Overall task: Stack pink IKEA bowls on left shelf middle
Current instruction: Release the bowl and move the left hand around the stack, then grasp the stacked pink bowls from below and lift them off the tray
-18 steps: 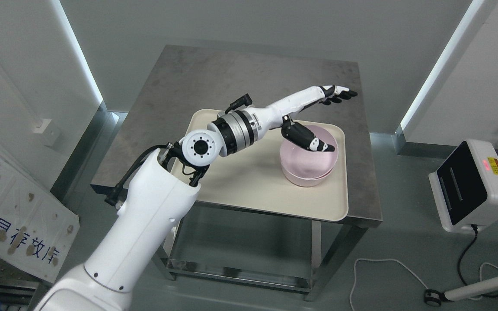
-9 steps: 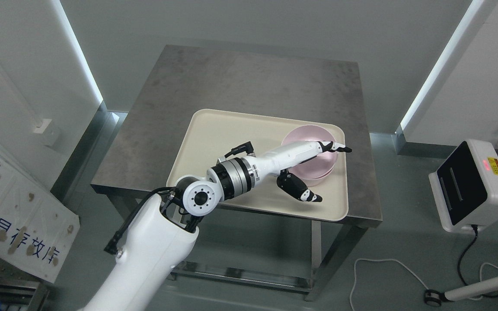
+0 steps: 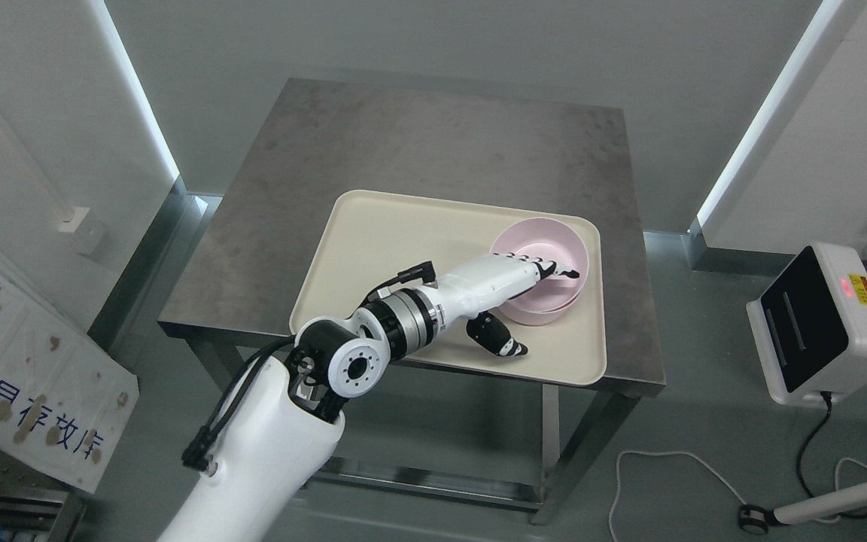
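Observation:
Two pink bowls (image 3: pixel 550 245) sit nested at the right end of a cream tray (image 3: pixel 396 233) on the grey table (image 3: pixel 418 135). My left hand (image 3: pixel 546 310) reaches in from the lower left and hovers at the bowls' near rim. Its fingers (image 3: pixel 554 269) stretch flat over the inside of the top bowl. The thumb (image 3: pixel 505 345) hangs apart below, over the tray's front strip. The hand is open and holds nothing. The left wall of the bowls is partly hidden by the hand. My right arm does not show.
A white box with a black screen (image 3: pixel 825 324) stands on the floor at the right, with cables (image 3: pixel 674 467) trailing beside it. A white signboard (image 3: pixel 19 369) leans at the lower left. Pale walls close in behind the table.
My left arm has drawn back and sunk: the hand came from beyond the bowls, over the table's far right, down to their near rim. The bowls and tray have not moved.

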Motion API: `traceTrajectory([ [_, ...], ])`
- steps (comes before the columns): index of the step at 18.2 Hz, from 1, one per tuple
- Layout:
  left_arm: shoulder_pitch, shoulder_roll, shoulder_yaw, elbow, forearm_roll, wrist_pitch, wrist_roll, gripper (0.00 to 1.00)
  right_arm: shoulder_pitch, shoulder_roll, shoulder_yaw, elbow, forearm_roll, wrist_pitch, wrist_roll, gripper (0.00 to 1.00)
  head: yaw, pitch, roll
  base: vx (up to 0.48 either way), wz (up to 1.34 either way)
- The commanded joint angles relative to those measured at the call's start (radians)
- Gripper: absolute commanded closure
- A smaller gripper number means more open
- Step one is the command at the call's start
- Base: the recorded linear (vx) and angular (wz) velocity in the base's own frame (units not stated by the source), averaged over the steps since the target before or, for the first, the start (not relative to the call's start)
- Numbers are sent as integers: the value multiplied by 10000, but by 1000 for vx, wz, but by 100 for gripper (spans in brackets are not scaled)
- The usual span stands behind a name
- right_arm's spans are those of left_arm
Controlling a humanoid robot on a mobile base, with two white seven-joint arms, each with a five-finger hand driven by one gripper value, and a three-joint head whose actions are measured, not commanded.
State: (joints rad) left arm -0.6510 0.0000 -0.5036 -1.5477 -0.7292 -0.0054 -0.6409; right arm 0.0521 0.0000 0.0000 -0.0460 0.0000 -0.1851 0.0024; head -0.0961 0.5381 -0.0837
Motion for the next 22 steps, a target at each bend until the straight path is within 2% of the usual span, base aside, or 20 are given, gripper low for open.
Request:
traceTrajectory([
  [1,22,174,20,-47,-900,222,-4,23,1,-175,-92,0,77,-20,6,0,0,0,0,0,0],
  [12,-606,174,-532,197,-1053,192,-341,44,1,-175,-107,0,77,-5,6,0,0,0,0,0,0],
  [19,-699,174,-747,751,-1697,8,-295,52,1,-175,-92,0,77,-5,6,0,0,0,0,0,0],
  [22,-654,174,-732,766,-1682,-53,-310,64,1,-175,-92,0,77,-5,6,0,0,0,0,0,0],
])
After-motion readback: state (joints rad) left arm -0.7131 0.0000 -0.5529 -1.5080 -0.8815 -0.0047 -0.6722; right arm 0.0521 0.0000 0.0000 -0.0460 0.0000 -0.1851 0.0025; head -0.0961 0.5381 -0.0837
